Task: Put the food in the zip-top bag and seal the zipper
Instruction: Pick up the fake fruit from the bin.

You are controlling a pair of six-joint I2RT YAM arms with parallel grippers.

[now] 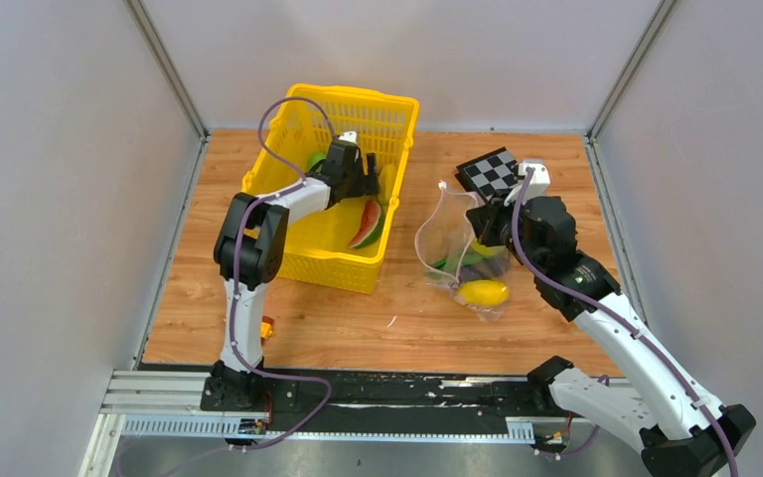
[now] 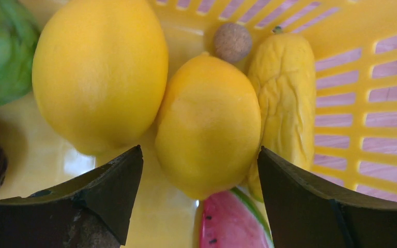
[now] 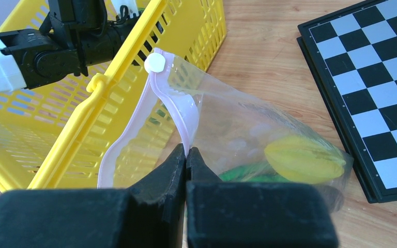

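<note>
Two hands share the job. The right hand (image 3: pixel 186 152) is pinched tight on the pink zipper (image 3: pixel 178 106). It lifts one lip of the clear bag (image 3: pixel 238 124) so the mouth gapes toward the yellow basket (image 1: pixel 318 266). A yellow fruit (image 3: pixel 302 155) and green pods (image 3: pixel 243 170) already lie inside the bag on the counter (image 3: pixel 269 31). The left hand (image 2: pixel 199 155) hangs inside the basket, spread wide with one finger either side of a lemon (image 2: pixel 209 124), seemingly lined up to close on it. A second lemon (image 2: pixel 101 72) and a watermelon slice (image 2: pixel 230 225) crowd close, so a grip could nudge them.
</note>
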